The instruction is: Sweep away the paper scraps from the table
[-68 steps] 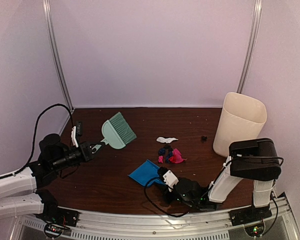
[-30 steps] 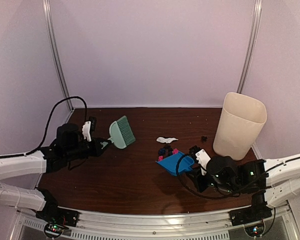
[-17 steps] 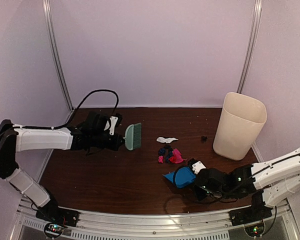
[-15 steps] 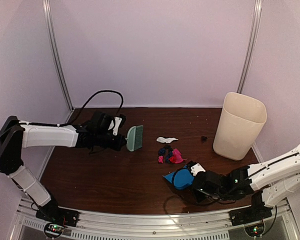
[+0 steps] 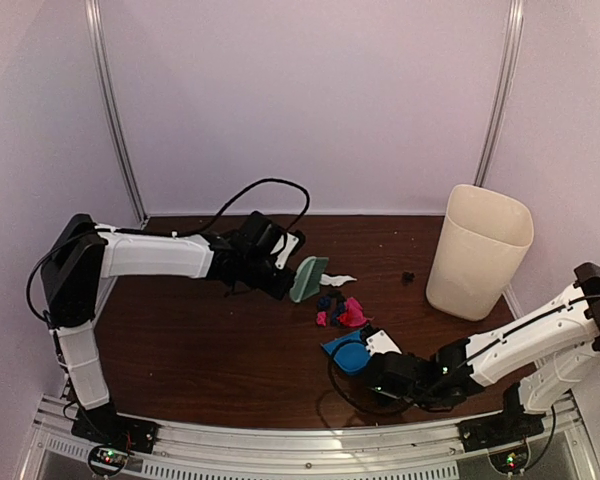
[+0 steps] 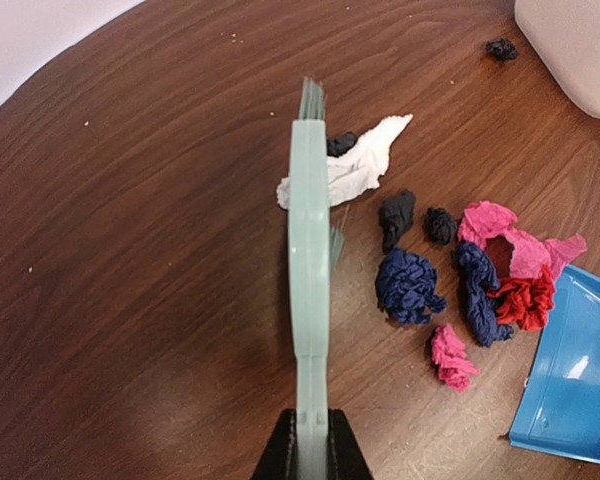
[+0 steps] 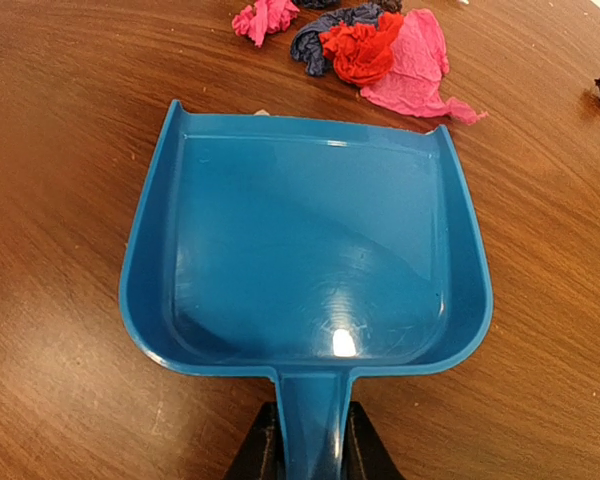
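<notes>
Glossy plastic dustpan [image 7: 310, 270], wood-grain table [image 7: 60, 150]

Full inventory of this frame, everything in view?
table: one, dark reddish-brown wood, fills the floor of the view
bin: one, cream, upright at the far right of the table
paper scraps: about ten; white, pink, red, dark blue and black; clustered mid-table between brush and dustpan, one black bit apart near the bin
brush: one, mint green, on edge just left of the scraps
dustpan: one, blue, empty, mouth toward the scraps on their near side
left tool: one, black, shut on the brush handle
right tool: one, black, shut on the dustpan handle
</notes>
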`<state>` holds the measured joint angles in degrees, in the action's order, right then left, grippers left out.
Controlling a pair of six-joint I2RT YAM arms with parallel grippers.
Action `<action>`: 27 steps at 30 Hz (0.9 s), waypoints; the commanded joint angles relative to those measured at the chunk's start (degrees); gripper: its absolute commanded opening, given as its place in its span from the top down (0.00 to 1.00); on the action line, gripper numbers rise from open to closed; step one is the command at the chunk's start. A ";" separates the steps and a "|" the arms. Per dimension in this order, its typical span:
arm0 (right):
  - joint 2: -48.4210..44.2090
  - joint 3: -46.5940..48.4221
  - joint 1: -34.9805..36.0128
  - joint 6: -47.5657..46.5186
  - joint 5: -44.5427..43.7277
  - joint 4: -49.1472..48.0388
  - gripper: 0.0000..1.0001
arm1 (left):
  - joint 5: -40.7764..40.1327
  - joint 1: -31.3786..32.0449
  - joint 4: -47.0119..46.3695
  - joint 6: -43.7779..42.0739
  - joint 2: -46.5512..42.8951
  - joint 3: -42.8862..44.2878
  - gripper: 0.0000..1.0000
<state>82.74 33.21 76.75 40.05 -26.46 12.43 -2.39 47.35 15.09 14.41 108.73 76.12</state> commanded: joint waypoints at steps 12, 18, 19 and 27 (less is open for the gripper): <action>1.20 -0.42 0.33 -3.99 -1.40 -9.55 1.00 | -2.09 8.55 5.48 1.61 -4.44 -4.34 1.00; -0.77 -2.49 0.33 -3.62 -0.75 -10.53 1.00 | -4.37 14.19 4.64 5.68 -11.02 -9.67 1.00; -1.14 -2.89 0.33 -3.52 -0.77 -10.76 1.00 | -4.09 15.04 4.07 6.09 -11.89 -10.54 1.00; -2.51 -5.39 0.41 -4.79 -1.39 -13.10 1.00 | -5.55 19.69 2.89 9.47 -17.19 -12.91 1.00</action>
<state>81.62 29.39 76.79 36.16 -27.00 1.87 -6.85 65.80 18.22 21.26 94.56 64.03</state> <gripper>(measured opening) 0.180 0.073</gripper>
